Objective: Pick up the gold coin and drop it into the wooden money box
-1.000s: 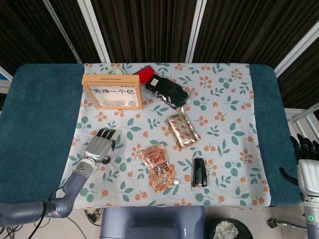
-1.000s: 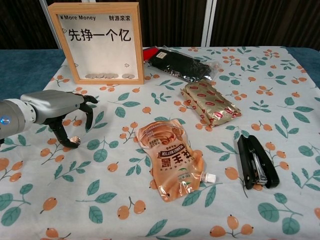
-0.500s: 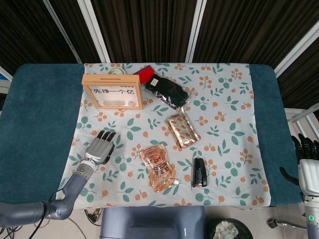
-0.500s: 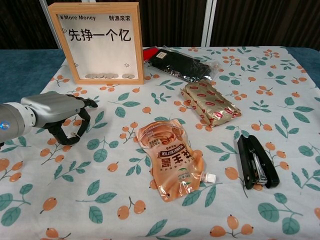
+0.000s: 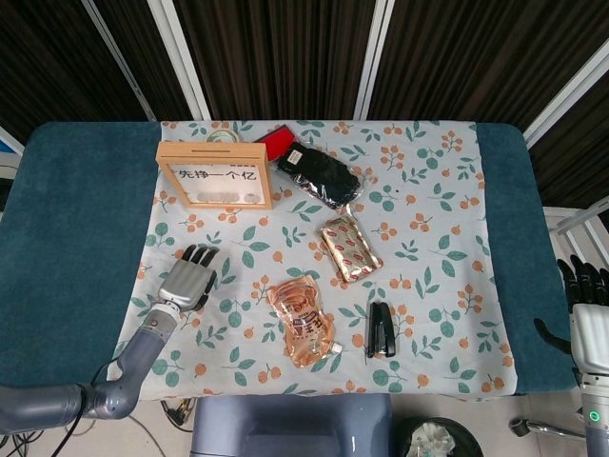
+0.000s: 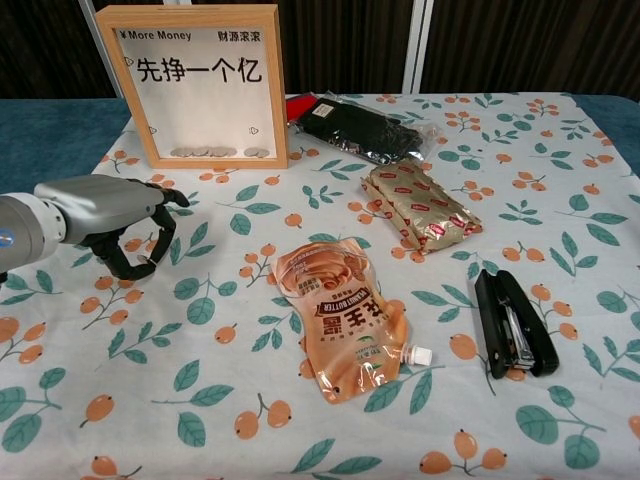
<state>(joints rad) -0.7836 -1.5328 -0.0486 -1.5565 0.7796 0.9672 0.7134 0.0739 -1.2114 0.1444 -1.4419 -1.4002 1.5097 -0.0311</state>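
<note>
Still low over the cloth: left hand (image 6: 105,220), fingers curled, thumb and finger meeting; gold coin not discernible between them, grip uncertain. Wooden money box (image 6: 197,85) upright behind. Right hand (image 5: 588,314) off-table, fingers apart

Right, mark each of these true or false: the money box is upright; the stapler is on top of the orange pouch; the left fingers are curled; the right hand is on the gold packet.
1. The wooden money box stands upright on the floral cloth. True.
2. The black stapler lies on top of the orange pouch. False: it lies on the cloth, apart from the pouch.
3. The left hand is over the cloth in front of the money box, its fingers curled. True.
4. The right hand rests on the gold packet. False: it is beyond the table's edge, and nothing touches the packet.
</note>
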